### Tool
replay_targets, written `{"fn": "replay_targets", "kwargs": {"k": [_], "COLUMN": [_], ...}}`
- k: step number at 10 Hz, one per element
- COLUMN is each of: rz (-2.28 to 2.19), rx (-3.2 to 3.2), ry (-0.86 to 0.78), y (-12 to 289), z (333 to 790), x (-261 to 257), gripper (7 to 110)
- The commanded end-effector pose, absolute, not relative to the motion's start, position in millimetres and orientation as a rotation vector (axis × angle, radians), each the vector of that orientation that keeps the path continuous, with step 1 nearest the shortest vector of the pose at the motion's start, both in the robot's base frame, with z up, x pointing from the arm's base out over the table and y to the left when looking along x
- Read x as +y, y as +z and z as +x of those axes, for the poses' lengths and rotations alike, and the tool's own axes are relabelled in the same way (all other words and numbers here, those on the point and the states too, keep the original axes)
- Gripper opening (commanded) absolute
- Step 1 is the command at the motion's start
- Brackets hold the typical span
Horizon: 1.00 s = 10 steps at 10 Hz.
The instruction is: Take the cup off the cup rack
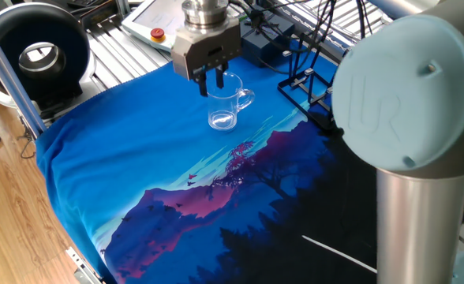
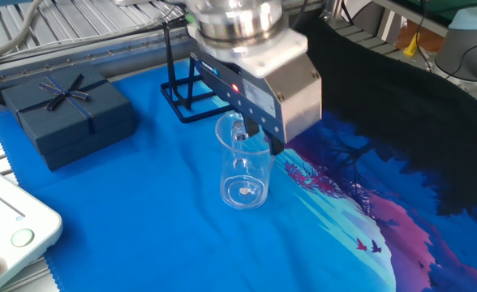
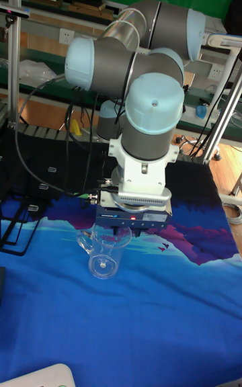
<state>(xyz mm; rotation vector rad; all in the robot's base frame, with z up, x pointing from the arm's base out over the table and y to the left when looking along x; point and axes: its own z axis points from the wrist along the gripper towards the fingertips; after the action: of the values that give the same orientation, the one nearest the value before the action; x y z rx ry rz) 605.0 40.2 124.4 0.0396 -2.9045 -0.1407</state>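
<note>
The cup (image 1: 225, 105) stood upright on the blue cloth (image 1: 121, 166) covering the bench, well apart from the cup rack (image 2: 186, 91). My end effector (image 1: 210, 82) hung directly above the cup's rim, fingers (image 1: 218, 80) parted and gripping nothing. The navy gift box (image 2: 66, 115) lay beside the rack.
</note>
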Motion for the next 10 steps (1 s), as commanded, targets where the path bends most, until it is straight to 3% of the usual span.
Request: {"fn": "replay_targets", "kwargs": {"k": [1, 3, 4, 5, 8, 9, 10], "rz": [0.073, 0.145, 0.161, 0.176, 0.193, 0.169, 0.143], "rx": [-2.907, -2.989, -3.004, -3.005, -3.012, -3.015, -3.031], "ry": [-0.153, 0.004, -0.010, -0.064, 0.035, 0.069, 0.002], "y": [155.4, 161.3, 171.8, 190.2, 225.8, 232.0, 231.5], "z": [618.6, 657.5, 674.4, 686.6, 698.9, 690.8, 685.8], "x": [30.8, -8.3, -15.6, -21.3, -74.6, -78.1, -61.1], "gripper": [44, 44, 44, 22, 22, 22, 22]}}
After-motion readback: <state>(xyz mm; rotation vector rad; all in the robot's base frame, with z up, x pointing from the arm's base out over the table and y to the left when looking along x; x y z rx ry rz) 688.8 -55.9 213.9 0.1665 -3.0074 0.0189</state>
